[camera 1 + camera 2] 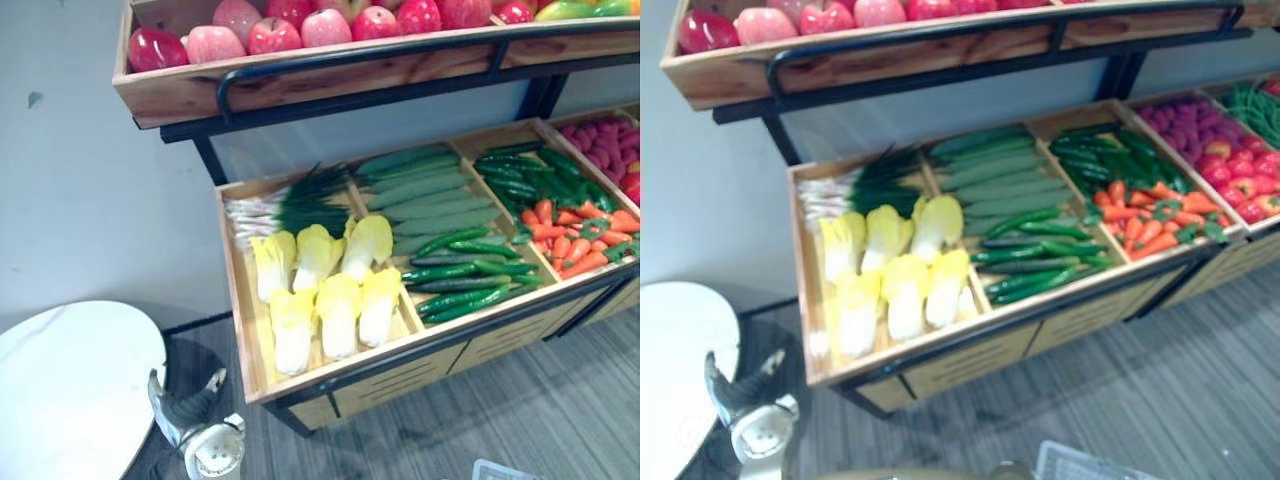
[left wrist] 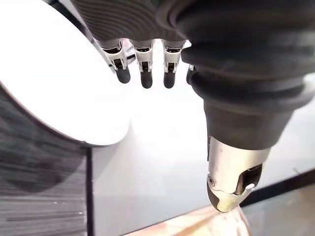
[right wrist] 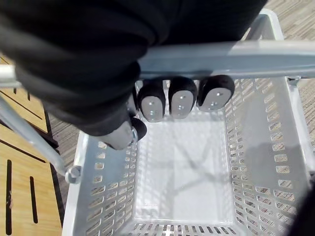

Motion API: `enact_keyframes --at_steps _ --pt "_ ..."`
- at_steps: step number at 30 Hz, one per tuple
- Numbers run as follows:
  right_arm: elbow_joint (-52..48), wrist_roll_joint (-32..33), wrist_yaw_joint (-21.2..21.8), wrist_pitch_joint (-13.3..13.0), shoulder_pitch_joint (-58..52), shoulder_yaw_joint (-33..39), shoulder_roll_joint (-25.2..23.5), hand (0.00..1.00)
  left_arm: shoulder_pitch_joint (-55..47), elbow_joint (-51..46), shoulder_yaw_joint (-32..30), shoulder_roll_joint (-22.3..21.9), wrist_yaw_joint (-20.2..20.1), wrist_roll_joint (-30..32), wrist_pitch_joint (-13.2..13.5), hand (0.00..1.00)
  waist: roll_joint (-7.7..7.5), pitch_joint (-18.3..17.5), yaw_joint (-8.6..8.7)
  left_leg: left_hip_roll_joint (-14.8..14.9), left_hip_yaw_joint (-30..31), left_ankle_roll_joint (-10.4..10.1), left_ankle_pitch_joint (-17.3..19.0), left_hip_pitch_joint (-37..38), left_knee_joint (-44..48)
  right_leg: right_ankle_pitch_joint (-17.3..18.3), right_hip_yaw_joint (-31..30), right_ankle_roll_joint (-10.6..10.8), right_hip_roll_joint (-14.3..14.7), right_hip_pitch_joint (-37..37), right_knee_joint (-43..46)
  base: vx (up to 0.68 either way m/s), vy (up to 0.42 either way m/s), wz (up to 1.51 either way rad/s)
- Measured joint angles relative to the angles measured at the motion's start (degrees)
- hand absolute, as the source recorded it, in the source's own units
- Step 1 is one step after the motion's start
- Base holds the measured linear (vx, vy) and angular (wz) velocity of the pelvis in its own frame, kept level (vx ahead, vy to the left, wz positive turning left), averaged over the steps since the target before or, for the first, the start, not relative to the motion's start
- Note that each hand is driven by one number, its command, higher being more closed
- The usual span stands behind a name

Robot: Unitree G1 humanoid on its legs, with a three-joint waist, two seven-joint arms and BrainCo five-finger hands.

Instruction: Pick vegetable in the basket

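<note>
Right hand [image 3: 179,102]: my fingers are curled round the handle [image 3: 236,58] of the basket [image 3: 98,191].
Basket: grey slotted plastic, hanging under my hand, bare floor showing.
Left hand [image 2: 142,61]: fingers straight and relaxed, low beside the white round table [image 1: 70,390].
Vegetables [image 1: 420,215]: all in the lower crate [image 1: 238,290], well apart from both hands.
Left bay: scallions [image 1: 285,205] at back, yellow cabbages [image 1: 320,290] in front.
Middle bay: cucumbers [image 1: 425,190] at back, green chillies [image 1: 460,275] in front.
Right bay: dark green peppers [image 1: 520,175] at back, carrots [image 1: 580,235] in front.
Top crate [image 1: 300,85]: apples [image 1: 300,30].
</note>
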State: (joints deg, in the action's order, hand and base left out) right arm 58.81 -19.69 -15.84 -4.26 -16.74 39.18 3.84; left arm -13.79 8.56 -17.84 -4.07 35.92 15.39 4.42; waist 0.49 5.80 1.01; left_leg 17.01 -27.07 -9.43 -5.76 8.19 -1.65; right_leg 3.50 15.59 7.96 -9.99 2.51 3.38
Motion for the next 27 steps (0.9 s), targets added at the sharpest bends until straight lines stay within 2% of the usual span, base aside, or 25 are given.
enact_keyframes --at_steps 3,6,11,14,18,23,27 --pt "-0.18 -0.02 0.16 0.03 -1.15 -1.80 -0.19 1.00 0.09 -2.54 2.95 0.14 -0.47 1.66 -0.02 0.00 -0.04 -0.74 0.13 0.39 -2.26 -0.73 2.94 0.18 -0.13 -0.74 -0.04 0.58 0.42 0.03 -0.75 -0.04 0.049 -0.03" --pt "-0.19 -0.10 0.35 0.06 -1.63 -4.03 -0.55 1.00 0.15 -3.74 4.59 0.16 -0.95 3.60 -0.03 0.00 -0.99 -1.60 0.27 -0.18 -3.95 -0.72 4.85 0.13 0.69 -2.09 -1.41 0.86 -0.14 0.09 -2.17 -0.04 0.053 -0.20" --pt "-0.11 -0.33 0.56 0.19 -1.77 -5.46 -0.47 1.00 0.95 -3.72 8.05 0.20 -0.92 3.82 -0.50 0.00 -1.53 -2.57 0.55 -0.49 -6.60 -0.84 5.28 0.57 0.74 -3.81 -3.73 0.67 0.06 -0.53 -3.64 0.02 0.025 -0.28" --pt "-0.21 -0.51 0.07 0.21 -1.64 -5.87 -0.38 1.00 2.19 -2.74 11.42 0.22 -1.04 3.95 -0.81 0.00 -0.76 -2.90 0.86 -0.67 -7.49 -1.10 5.16 1.15 0.63 -4.20 -5.33 0.59 0.22 -1.05 -3.90 0.07 0.019 -0.25" --pt "-0.19 -0.71 -0.17 0.36 -0.80 -5.91 0.00 1.00 3.69 1.88 14.26 0.17 -1.39 4.68 -0.82 0.00 0.15 -3.26 2.24 -0.90 -8.65 -1.11 5.16 2.65 -0.21 -4.90 -6.68 0.83 0.63 -1.00 -4.70 0.08 0.014 -0.19" --pt "-0.08 -0.73 -0.29 0.40 -0.31 -6.02 0.13 1.00 5.52 7.33 16.45 0.34 -1.64 5.78 -0.95 0.00 0.25 -3.27 2.32 -0.94 -8.98 -1.14 5.26 3.06 -0.27 -5.30 -7.92 0.68 0.95 -1.20 -5.53 0.02 -0.008 -0.13" --pt "-0.05 -1.40 -0.42 0.53 0.33 -6.27 0.68 1.00 5.70 10.93 15.95 0.32 -2.05 5.67 -1.92 0.00 0.49 -3.32 3.47 -1.19 -10.21 -1.46 5.91 3.07 -0.25 -6.14 -9.19 0.52 1.08 -1.27 -6.98 -0.03 -0.006 -0.15"
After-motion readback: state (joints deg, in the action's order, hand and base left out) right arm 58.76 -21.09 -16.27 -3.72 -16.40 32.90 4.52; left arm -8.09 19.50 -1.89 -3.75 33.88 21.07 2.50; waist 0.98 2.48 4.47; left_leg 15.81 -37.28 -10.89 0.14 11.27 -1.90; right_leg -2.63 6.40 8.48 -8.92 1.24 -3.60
